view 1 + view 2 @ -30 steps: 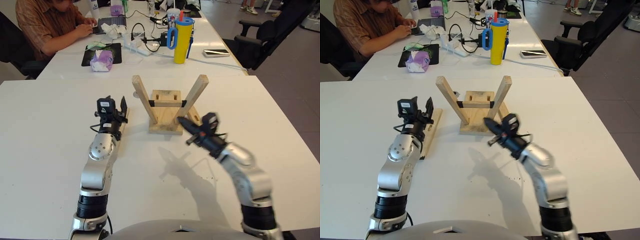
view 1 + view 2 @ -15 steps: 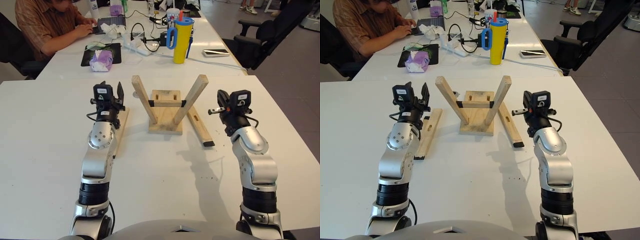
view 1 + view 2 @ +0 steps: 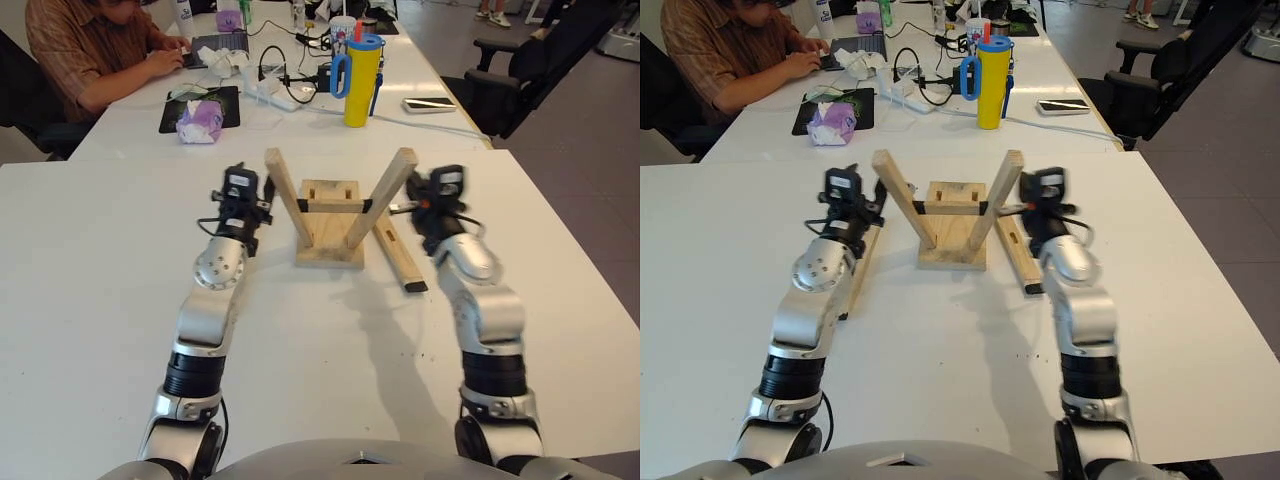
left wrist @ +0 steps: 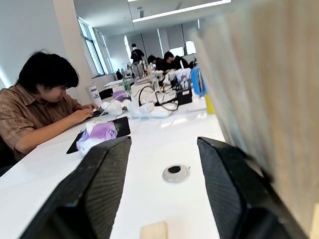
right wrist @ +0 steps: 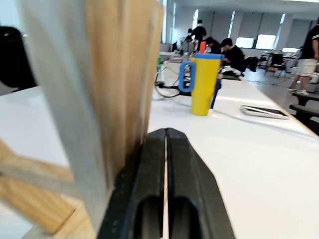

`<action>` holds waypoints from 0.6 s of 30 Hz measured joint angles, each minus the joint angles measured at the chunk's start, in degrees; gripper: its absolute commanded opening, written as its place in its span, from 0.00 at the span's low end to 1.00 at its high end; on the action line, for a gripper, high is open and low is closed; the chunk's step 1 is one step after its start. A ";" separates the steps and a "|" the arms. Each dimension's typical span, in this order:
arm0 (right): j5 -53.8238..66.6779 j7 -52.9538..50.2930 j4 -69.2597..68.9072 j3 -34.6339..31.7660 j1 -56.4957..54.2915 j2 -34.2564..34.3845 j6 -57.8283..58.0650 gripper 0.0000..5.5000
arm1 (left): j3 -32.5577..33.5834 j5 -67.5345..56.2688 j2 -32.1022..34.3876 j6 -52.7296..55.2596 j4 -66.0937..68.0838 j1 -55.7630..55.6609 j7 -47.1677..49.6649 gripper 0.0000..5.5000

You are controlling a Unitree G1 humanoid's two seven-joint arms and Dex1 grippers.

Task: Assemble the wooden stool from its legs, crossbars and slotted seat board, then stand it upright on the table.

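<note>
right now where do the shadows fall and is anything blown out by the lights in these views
Left eye view: a soft shadow of the right arm lies on the table, to the arm's left, in front of the stool. Left wrist view: the ceiling light strip is blown bright. Right wrist view: the windows glow behind the yellow tumbler.
</note>
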 measured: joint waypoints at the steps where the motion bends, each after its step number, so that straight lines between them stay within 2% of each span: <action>1: -0.18 0.10 1.11 1.43 0.00 0.02 1.06 0.00 | 0.02 0.96 0.11 1.19 0.54 0.00 0.07 0.45; 6: 0.05 4.72 4.93 2.44 -0.07 -2.51 1.66 0.00 | 1.44 0.68 2.43 2.12 0.89 0.11 -2.46 0.45; 10: -0.01 7.09 11.20 0.00 -2.22 -5.95 -1.15 0.00 | 3.31 0.40 7.20 2.36 0.91 3.21 -6.51 0.45; 13: 0.01 8.77 20.68 -3.04 -7.56 -8.37 -8.20 0.00 | 3.12 -0.54 12.05 2.34 0.94 6.91 -12.88 0.45; 18: 0.53 16.41 38.45 -4.27 -19.26 -9.30 -21.92 0.00 | 0.07 -5.43 14.92 1.02 0.13 8.73 -24.83 0.45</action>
